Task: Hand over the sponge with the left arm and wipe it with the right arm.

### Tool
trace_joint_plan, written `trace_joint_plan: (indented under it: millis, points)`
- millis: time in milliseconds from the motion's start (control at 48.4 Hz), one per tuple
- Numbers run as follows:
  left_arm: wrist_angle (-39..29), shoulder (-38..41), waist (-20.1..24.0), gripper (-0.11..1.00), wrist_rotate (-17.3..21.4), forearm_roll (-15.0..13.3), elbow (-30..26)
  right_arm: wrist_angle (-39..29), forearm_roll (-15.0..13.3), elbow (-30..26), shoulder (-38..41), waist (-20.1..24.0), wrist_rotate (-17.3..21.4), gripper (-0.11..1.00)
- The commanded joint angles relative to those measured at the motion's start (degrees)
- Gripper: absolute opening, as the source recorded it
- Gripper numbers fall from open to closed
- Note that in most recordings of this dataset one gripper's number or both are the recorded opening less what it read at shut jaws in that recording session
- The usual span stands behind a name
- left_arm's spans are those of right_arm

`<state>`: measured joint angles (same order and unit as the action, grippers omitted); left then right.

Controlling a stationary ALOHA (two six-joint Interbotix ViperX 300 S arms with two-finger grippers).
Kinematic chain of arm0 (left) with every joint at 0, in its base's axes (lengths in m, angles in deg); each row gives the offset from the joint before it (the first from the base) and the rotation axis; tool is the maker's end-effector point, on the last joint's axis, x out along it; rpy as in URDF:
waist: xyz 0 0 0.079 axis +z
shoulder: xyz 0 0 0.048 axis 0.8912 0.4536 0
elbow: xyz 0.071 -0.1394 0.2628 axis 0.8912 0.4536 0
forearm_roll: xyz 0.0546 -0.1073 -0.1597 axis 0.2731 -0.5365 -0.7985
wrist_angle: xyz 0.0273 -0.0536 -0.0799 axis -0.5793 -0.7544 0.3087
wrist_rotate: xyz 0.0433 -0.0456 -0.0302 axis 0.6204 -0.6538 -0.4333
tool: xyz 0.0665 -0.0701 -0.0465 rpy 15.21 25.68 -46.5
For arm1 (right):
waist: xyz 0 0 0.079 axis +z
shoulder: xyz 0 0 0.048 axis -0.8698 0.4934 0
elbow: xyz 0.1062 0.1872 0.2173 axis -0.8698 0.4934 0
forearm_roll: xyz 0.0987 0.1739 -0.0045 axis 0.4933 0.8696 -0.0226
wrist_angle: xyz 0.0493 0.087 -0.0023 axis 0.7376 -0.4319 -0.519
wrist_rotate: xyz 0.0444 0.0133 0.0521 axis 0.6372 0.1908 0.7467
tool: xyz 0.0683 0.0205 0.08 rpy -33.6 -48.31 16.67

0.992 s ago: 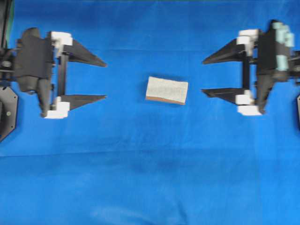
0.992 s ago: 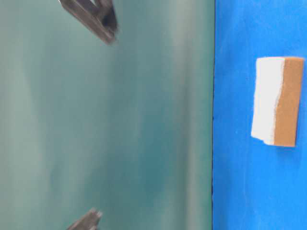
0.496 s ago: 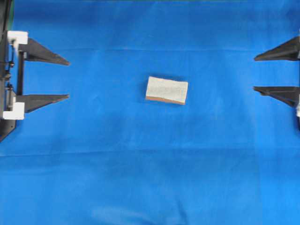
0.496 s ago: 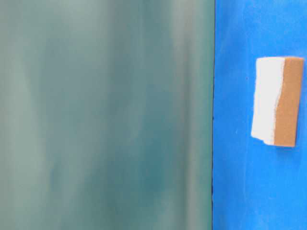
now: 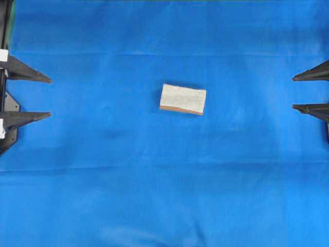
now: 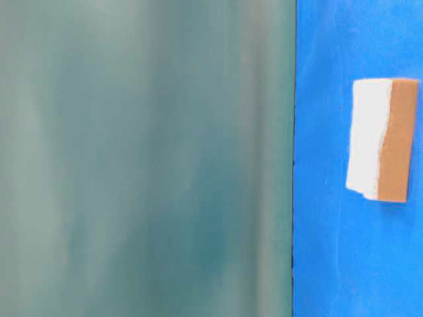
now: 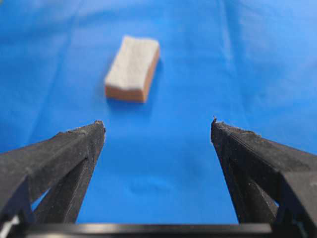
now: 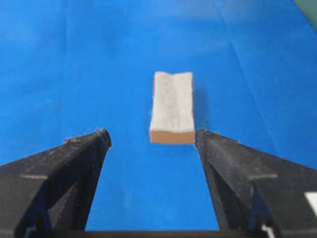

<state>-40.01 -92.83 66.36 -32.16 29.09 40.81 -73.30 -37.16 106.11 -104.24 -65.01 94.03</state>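
Note:
The sponge (image 5: 183, 99) lies flat on the blue cloth, pale fuzzy side up over a thin orange-brown layer. It also shows in the table-level view as the sponge (image 6: 383, 140), in the left wrist view as the sponge (image 7: 132, 68) and in the right wrist view as the sponge (image 8: 172, 106). My left gripper (image 5: 50, 97) stands open at the left edge, far from it, nothing between its fingers (image 7: 74, 153). My right gripper (image 5: 294, 92) stands open at the right edge, also empty, its fingers (image 8: 233, 163) framing the sponge from a distance.
A blue cloth (image 5: 154, 180) covers the whole table, with faint creases. The table-level view is turned on its side; a blurred grey-green backdrop (image 6: 145, 158) fills its left part.
Both arms have drawn back outward, the left to the left edge and the right to the right edge. Only their fingertips now show overhead. The sponge has not moved.

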Motion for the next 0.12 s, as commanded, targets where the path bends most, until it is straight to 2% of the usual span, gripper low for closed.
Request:
trace_joint_plan:
  millis: [0, 103]
  points:
    - [-0.7, -1.1, 0.0, 0.91, -0.4, -0.1, -0.1, 0.7, 0.2, -0.7, 0.2, 0.1, 0.0, 0.71]
    - [-1.1, -1.8, -0.1, 0.91, -0.4, 0.0, 0.0, 0.9, 0.3, -0.6, 0.5, 0.1, 0.0, 0.71]
